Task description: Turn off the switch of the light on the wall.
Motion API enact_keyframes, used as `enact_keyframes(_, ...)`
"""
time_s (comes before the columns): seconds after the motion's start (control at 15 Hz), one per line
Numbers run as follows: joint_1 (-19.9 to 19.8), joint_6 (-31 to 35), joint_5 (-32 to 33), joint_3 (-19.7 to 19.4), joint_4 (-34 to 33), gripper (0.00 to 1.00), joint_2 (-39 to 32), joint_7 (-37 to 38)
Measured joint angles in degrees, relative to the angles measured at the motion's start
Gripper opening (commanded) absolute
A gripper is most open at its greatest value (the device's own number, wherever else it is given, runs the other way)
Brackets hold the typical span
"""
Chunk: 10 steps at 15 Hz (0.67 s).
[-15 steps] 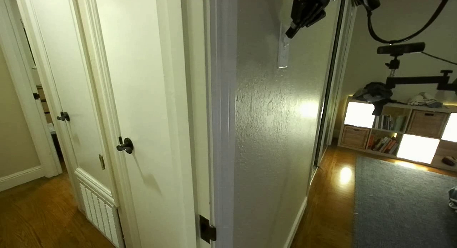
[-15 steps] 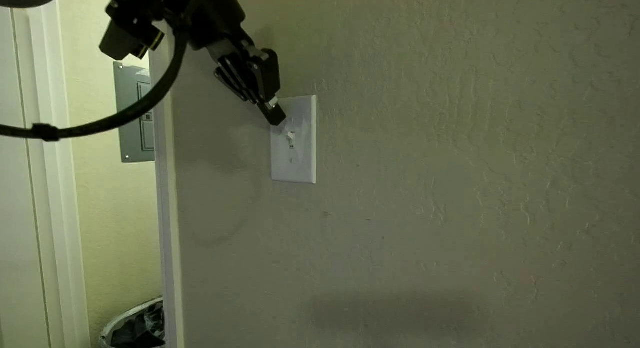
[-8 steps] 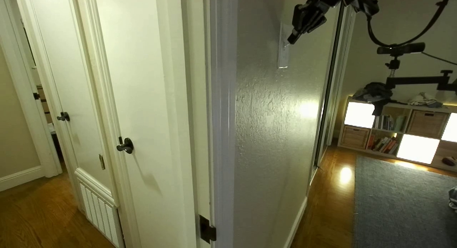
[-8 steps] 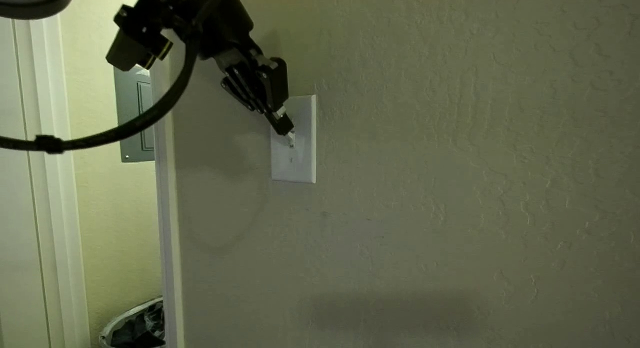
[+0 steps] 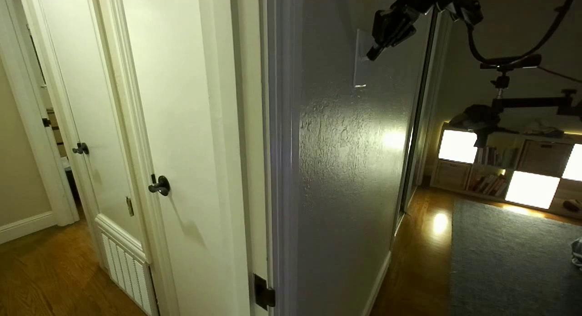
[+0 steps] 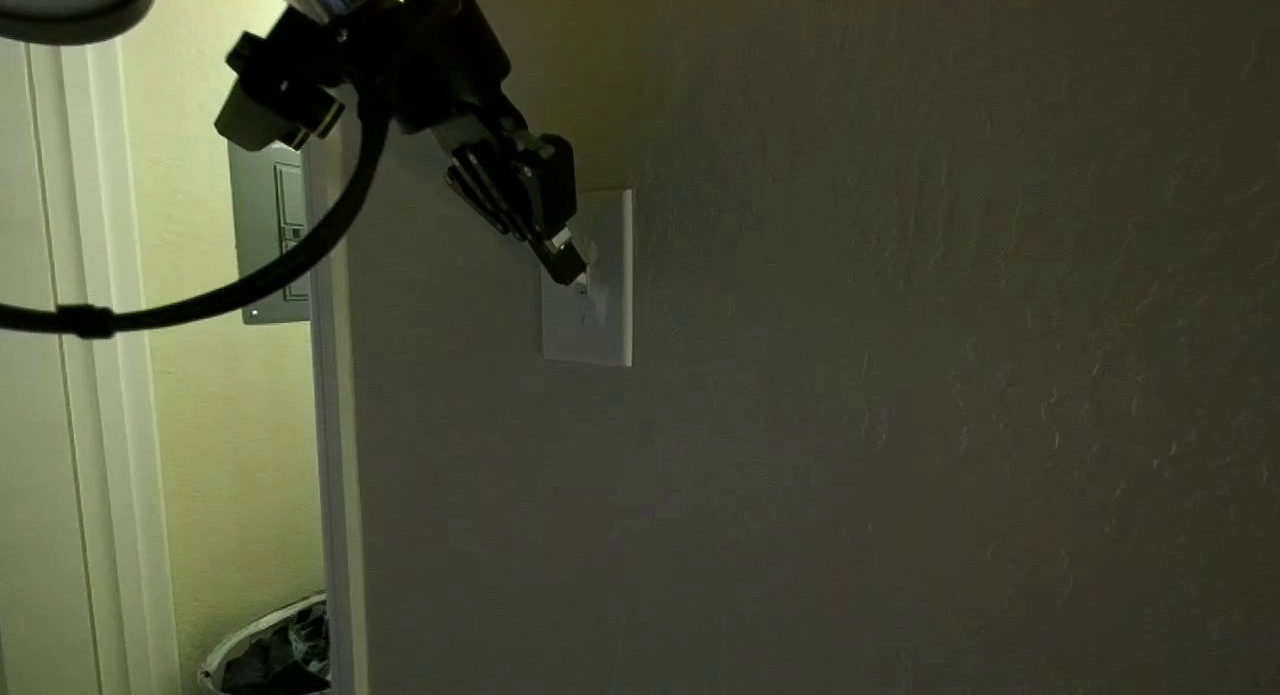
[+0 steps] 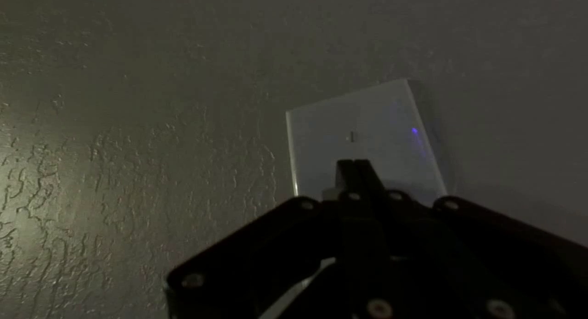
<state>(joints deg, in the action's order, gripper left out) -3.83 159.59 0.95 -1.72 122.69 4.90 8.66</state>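
Observation:
The switch is a white upright plate on the wall. It shows in both exterior views [image 5: 360,72] [image 6: 600,330] and in the wrist view [image 7: 367,126]. The textured wall [image 5: 341,193] looks dim grey in all views [image 6: 850,455] [image 7: 161,103]. My black gripper [image 5: 372,57] slants down to the middle of the plate. In an exterior view its fingertips [image 6: 568,268] are at the toggle, which is mostly hidden behind them. In the wrist view the two fingertips [image 7: 353,163] are together with nothing seen between them. Whether they touch the toggle is hard to tell.
White doors [image 5: 173,102] with dark handles [image 5: 159,185] stand around the wall's corner. A cube shelf [image 5: 493,168] with glowing boxes and a camera on a stand [image 5: 509,62] are in the room. A grey electrical panel [image 6: 262,215] and a bin [image 6: 235,650] show past the wall edge.
My gripper has moved down along the plate onto the toggle, staying shut. The wall and the room with the shelf have turned much darker in the last half second.

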Motion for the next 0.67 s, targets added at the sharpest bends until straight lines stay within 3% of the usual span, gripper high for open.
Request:
enact_keyframes(0.4,0.4,0.0,-3.0,0.0,0.2,0.04,-1.1,-1.6)
enact_keyframes(0.47,0.4,0.0,-2.9,0.0,0.2,0.16,-1.1,-1.6)
enact_keyframes(0.53,0.4,-0.1,-2.5,0.0,0.2,0.06,-1.0,-1.6)
enact_keyframes(0.67,0.3,-2.3,-1.1,0.0,0.2,0.07,-0.5,-1.6)
